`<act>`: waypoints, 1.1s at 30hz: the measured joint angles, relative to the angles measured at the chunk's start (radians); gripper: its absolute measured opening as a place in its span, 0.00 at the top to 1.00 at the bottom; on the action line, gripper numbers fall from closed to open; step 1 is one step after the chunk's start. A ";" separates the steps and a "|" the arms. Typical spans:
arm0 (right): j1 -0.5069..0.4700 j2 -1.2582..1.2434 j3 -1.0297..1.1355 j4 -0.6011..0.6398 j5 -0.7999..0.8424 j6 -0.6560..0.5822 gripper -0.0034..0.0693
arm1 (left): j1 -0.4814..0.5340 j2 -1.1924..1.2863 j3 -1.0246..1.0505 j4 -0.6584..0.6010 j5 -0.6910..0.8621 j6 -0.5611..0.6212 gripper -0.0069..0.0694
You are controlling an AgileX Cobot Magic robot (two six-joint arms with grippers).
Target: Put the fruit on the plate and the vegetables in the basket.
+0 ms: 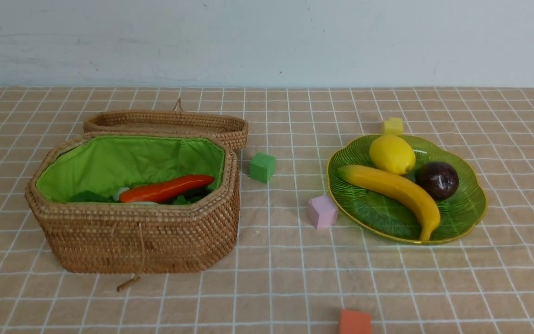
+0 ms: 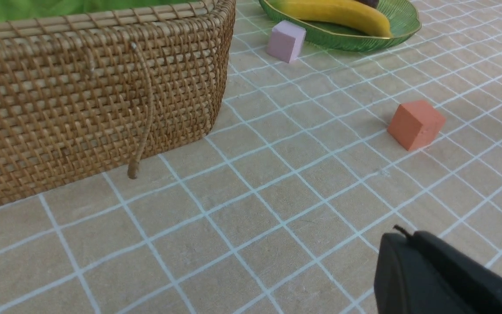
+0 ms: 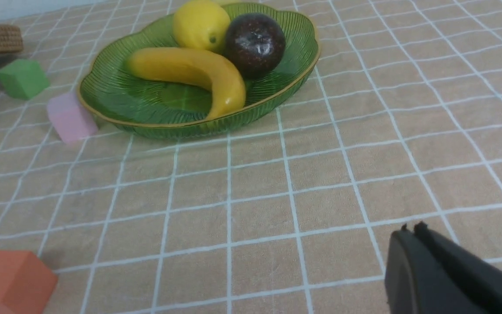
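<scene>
- Neither arm shows in the front view; each gripper appears only in its own wrist camera.
- The left gripper (image 2: 401,235) hangs low over the checked cloth (image 2: 251,209), its jaws pressed together on nothing, near the basket (image 2: 81,109) wall.
- The right gripper (image 3: 410,231) is likewise clenched and empty, above bare cloth, well apart from the plate (image 3: 116,93).
- On the plate lie the banana (image 1: 394,190), the lemon (image 1: 392,154) and the mangosteen (image 1: 437,180).
- Only the front view looks into the basket: the red chili pepper lies among leaves (other vegetables are too hidden to tell).
- The lid (image 1: 165,123) lies open behind.
- A green cube (image 1: 262,167), a pink cube (image 1: 322,211), a yellow cube (image 1: 392,125) and an orange cube (image 1: 354,322) sit on the cloth.
</scene>
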 joint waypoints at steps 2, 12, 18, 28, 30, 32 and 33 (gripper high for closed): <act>0.000 0.000 0.000 -0.008 0.002 0.012 0.96 | 0.000 0.000 0.000 0.000 0.000 0.000 0.91; 0.000 0.000 -0.001 -0.008 0.003 0.023 0.96 | 0.000 0.000 0.000 0.000 0.000 0.000 0.91; 0.000 0.000 -0.001 -0.008 0.003 0.023 0.96 | 0.000 0.000 0.000 0.000 0.000 0.000 0.90; 0.000 0.000 -0.001 -0.008 0.004 0.023 0.95 | 0.002 0.000 0.003 0.021 -0.002 0.000 0.89; 0.000 0.000 -0.001 -0.008 0.004 0.023 0.95 | 0.019 0.000 0.008 0.032 -0.017 0.000 0.89; 0.000 0.000 -0.001 -0.008 0.004 0.023 0.95 | 0.110 0.000 0.018 0.033 -0.093 0.000 0.92; 0.000 0.000 -0.001 -0.008 0.004 0.023 0.95 | 0.122 0.000 0.020 0.032 -0.103 0.000 0.92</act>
